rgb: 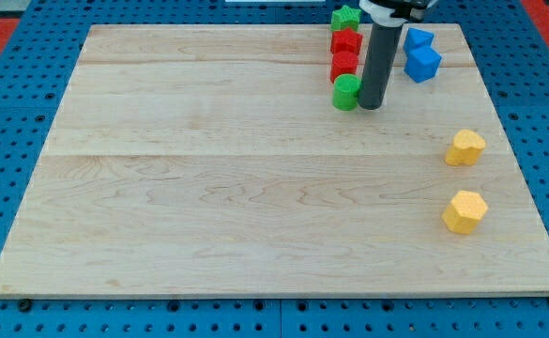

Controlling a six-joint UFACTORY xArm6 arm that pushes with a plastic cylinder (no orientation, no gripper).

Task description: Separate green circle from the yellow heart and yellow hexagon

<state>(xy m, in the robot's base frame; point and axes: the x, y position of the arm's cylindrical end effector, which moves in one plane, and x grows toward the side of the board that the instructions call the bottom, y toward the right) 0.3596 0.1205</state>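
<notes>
Here my tip (371, 103) stands upright, touching the green circle's (346, 91) right side.

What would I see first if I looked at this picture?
Probably my tip, the end of a dark rod near the view's top, right beside the green circle. Above the circle, two red blocks and a green block make a column. Two yellow blocks, the yellow heart and yellow hexagon, sit alone at the view's right.
</notes>
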